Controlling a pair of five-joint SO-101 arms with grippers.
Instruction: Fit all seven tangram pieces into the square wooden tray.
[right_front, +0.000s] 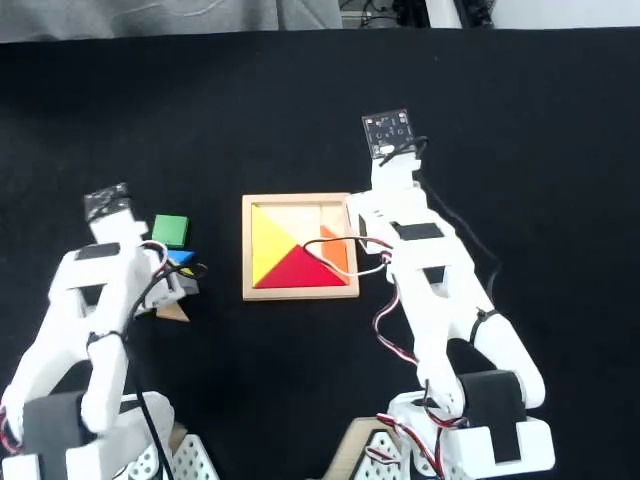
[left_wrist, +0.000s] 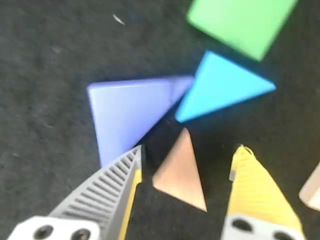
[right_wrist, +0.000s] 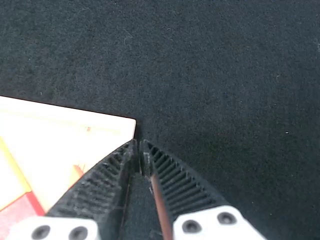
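Square wooden tray (right_front: 298, 199), centre of the high view, on the black desk (right_front: 520, 120). A large yellow triangle (right_front: 268, 245) fills the tray's left part. A red triangle (right_front: 308, 268) fills its lower part. An orange piece (right_front: 338, 256) shows at its right side, partly under the right arm's cables. The upper part is bare wood.

Loose pieces lie left of the tray, beside the left arm. The green square (right_front: 170, 230) is uppermost, with the blue triangle (right_front: 181, 257) just below it. The tan triangle (right_front: 172, 312) is lowest in the frame.

Left wrist view: the same group from close range, with a lavender triangle (left_wrist: 127, 112) whose corner lies against the blue triangle. The left claw (left_wrist: 190, 149) is spread wide and grips nothing. Its ribbed grey finger (left_wrist: 112, 187) and yellow finger (left_wrist: 252, 185) stand on either side of the tan triangle. Neither finger touches the piece. The grey tip is just beside an edge of the lavender triangle.

Right wrist view: the right claw (right_wrist: 138, 147) is closed with its jaws pressed together and nothing between them. Its tips sit just beside one corner of the tray, over the black cloth.
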